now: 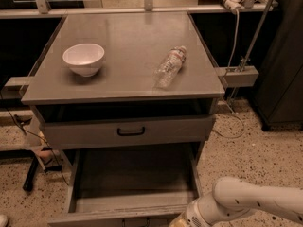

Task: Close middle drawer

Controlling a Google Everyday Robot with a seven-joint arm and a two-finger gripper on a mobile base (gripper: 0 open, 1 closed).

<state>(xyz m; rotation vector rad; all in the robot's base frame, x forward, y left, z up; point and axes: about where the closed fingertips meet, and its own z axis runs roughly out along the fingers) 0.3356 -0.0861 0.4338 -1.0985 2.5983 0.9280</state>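
The pincer [179,221] sits beside the pulled-out middle drawer [132,203].

The robot's white arm [258,203] enters the view from the right edge at about 4 o'clock and runs low across the bottom right corner. Its rounded link lies nearly level and rises slightly toward 10 o'clock. It bends at a bulbous joint and narrows into the wrist [201,214], which angles down toward 7 o'clock. The gripper [179,222] sits at the very bottom edge of the view, between 5 and 6 o'clock, with only its pale upper part showing and the rest cut off by the frame.
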